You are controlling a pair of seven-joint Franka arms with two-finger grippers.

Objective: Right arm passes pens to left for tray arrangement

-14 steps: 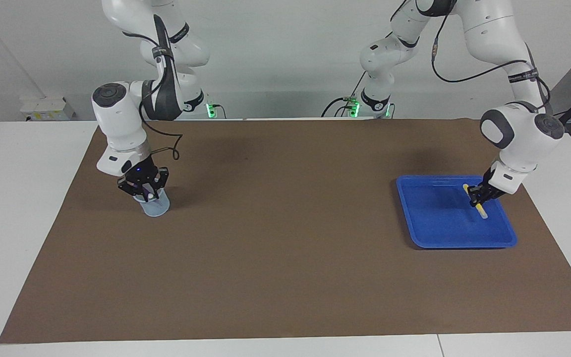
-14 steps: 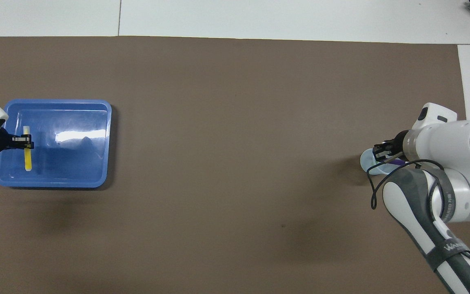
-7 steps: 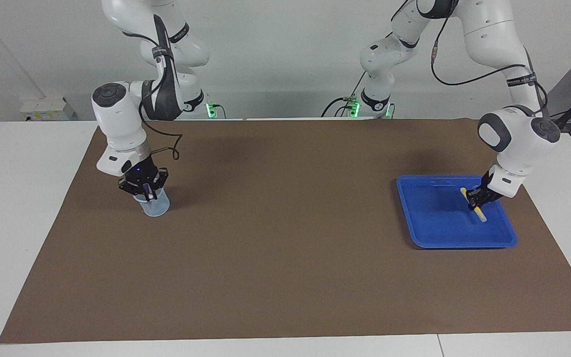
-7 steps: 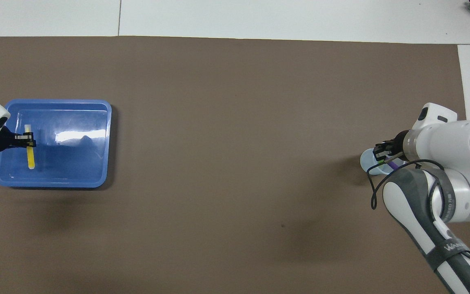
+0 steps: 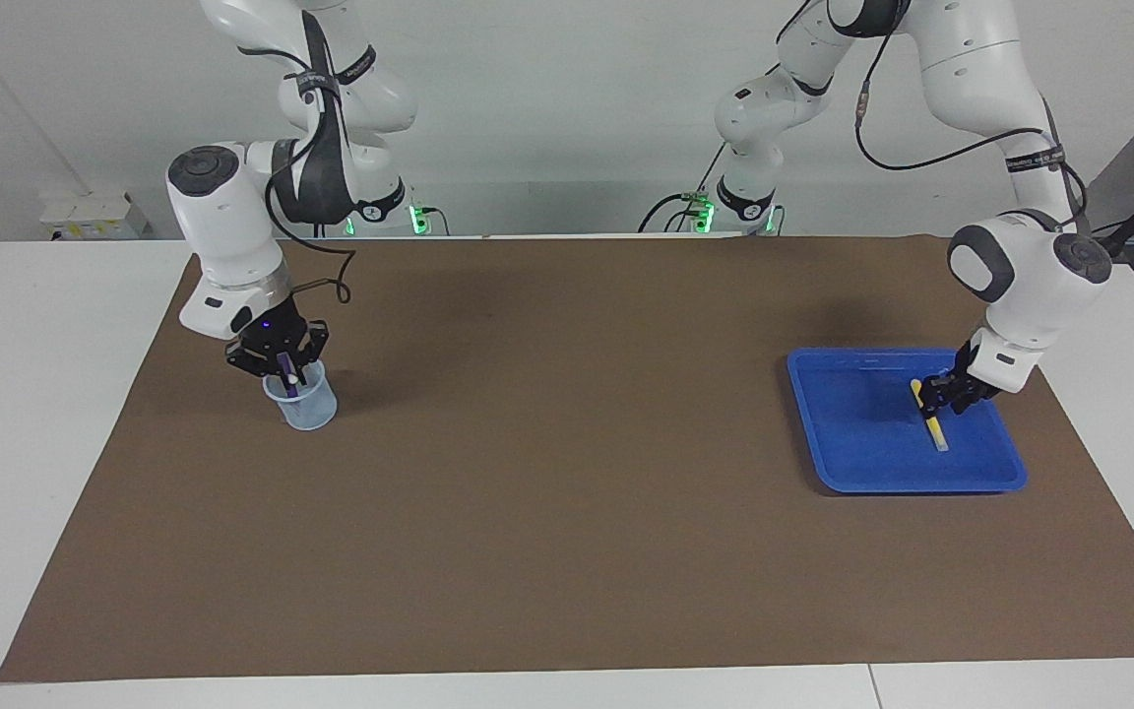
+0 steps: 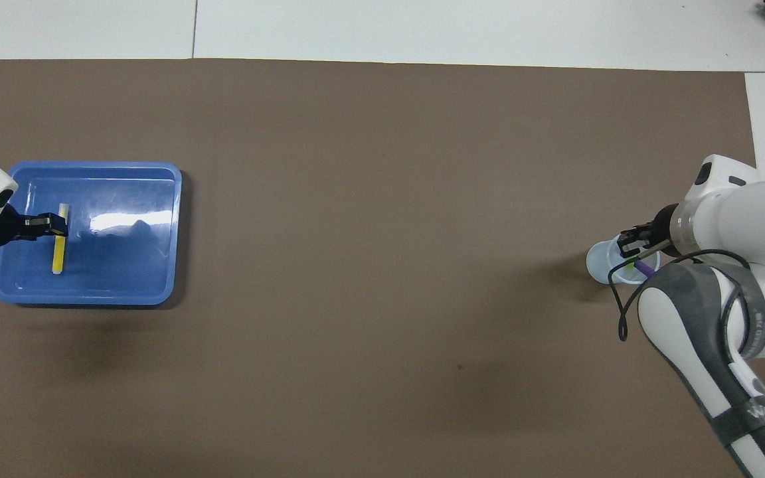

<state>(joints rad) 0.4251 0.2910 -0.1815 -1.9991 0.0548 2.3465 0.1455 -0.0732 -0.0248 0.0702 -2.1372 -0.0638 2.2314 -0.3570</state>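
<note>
The blue tray (image 5: 907, 483) lies toward the left arm's end of the table and also shows in the overhead view (image 6: 93, 165). My left gripper (image 5: 942, 394) is low in the tray, opening around the yellow pen (image 5: 933, 425), which slants down to the tray floor (image 6: 59, 251). My right gripper (image 5: 279, 366) is just above the pale-blue cup (image 5: 305, 410), shut on the purple pen (image 5: 288, 375), whose lower end is still inside the cup. In the overhead view the right gripper (image 6: 635, 247) is over the cup (image 6: 597, 265), with the purple pen (image 6: 645, 268) and the green pen (image 6: 629, 265) showing in it.
A brown mat (image 5: 567, 473) covers most of the white table (image 5: 35, 394). A small pale box (image 5: 94, 215) sits by the wall past the right arm's end.
The left gripper has slid the yellow pen toward the tray's middle. The right gripper has risen from inside the cup, bringing the purple pen up with it.
</note>
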